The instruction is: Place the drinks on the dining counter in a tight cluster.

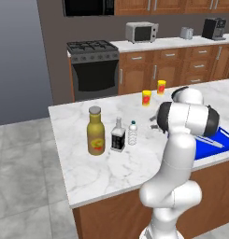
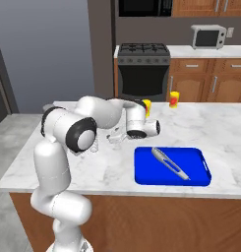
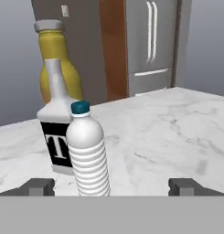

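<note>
Clear bottle half-hides dark bottle | fingers wide apart, empty

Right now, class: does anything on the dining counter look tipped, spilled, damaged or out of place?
Nothing stands out. The yellow bottle, the dark square bottle and the small clear bottle all stand upright, close together on the dining counter. No spill shows. The open gripper holds nothing.

The white grey-veined marble tabletop lies bare in front of and left of the three bottles: tall mustard-yellow bottle, small dark square bottle and tiny clear ribbed bottle, standing close together upright. The open-jawed tool faces the clear bottle; bare marble stretches to its right there.
</note>
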